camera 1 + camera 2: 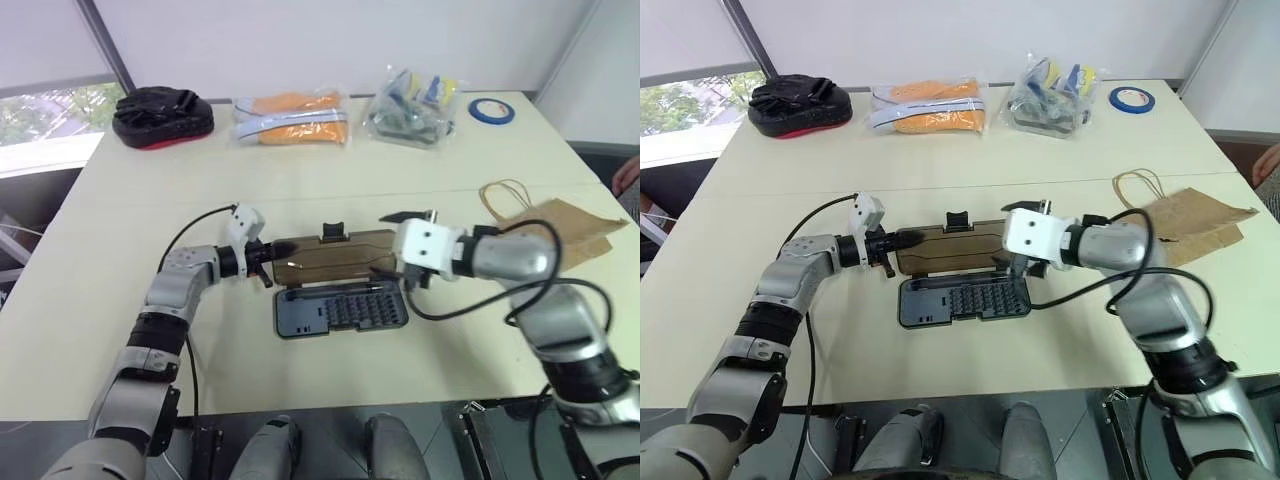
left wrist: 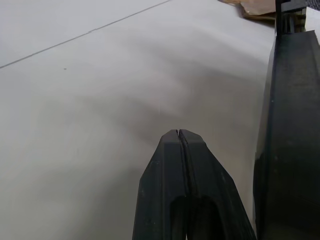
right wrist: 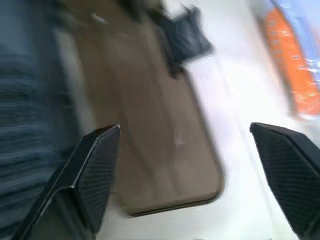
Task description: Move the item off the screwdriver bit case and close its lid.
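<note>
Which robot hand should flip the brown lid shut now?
Probably the left gripper: its shut fingers sit against the open lid's end. The right gripper hovers open above the lid, gripping nothing.

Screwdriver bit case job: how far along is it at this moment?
Done: the kraft paper bag lies on the table right of the screwdriver bit case. In hand: the lid stands raised, the shut left gripper at its left end, the open right gripper at its right. Left: lowering and latching it.
</note>
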Motion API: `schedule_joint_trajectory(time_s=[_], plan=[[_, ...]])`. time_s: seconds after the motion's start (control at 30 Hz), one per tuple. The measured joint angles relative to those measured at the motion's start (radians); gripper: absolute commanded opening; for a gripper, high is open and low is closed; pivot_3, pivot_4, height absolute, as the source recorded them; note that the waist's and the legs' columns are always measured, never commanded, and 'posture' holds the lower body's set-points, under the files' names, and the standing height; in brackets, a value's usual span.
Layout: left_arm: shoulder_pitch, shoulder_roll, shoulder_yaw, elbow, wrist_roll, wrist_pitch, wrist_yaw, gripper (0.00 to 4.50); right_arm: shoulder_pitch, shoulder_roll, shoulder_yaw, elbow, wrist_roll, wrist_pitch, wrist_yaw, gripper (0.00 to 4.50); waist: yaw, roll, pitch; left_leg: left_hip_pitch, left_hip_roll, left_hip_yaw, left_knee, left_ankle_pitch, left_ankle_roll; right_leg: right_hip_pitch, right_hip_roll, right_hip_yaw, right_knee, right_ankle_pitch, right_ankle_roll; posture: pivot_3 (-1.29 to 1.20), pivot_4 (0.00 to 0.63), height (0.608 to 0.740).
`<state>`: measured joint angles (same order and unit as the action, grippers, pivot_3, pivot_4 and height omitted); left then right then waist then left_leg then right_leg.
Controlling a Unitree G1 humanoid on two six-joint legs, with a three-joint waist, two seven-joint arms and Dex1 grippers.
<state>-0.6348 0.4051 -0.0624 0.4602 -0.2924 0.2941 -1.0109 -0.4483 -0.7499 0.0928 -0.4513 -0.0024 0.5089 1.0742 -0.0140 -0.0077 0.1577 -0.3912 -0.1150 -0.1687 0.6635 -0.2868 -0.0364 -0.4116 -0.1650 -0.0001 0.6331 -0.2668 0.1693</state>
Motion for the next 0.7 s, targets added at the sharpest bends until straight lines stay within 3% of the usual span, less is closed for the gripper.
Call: schedule_joint_trajectory(time_s=[0.1,0.23,0.7], plan=[[-0.008,0.015,0.001,-0.023,-0.006,0.009,-0.038,0.0,-0.03,-0.068,-0.093,-0.09,0.162,0.183,0.063,4.46,0.002,0.0,0.0,0.0,0.001,0.0,0.001,0.0,0.0,0.001,0.0,0.0,0.0,0.0,0.0,0.0,0.15,0.74],[-0.006,0.048,-0.002,-0.119,-0.046,0.061,-0.121,0.0,-0.062,-0.119,-0.139,-0.089,0.239,0.259,0.06,4.46,0.002,0.0,0.0,0.0,0.001,0.0,0.001,0.0,0.001,0.0,0.0,0.0,0.0,0.0,0.0,0.0,0.15,0.74],[0.152,0.175,-0.11,-0.401,-0.109,0.229,-0.308,0.0,-0.04,-0.269,-0.183,-0.011,0.352,0.241,0.078,4.46,0.002,0.0,0.001,0.0,0.001,0.001,0.001,-0.001,0.001,0.001,-0.001,0.0,-0.001,0.0,0.0,0.0,0.15,0.74]])
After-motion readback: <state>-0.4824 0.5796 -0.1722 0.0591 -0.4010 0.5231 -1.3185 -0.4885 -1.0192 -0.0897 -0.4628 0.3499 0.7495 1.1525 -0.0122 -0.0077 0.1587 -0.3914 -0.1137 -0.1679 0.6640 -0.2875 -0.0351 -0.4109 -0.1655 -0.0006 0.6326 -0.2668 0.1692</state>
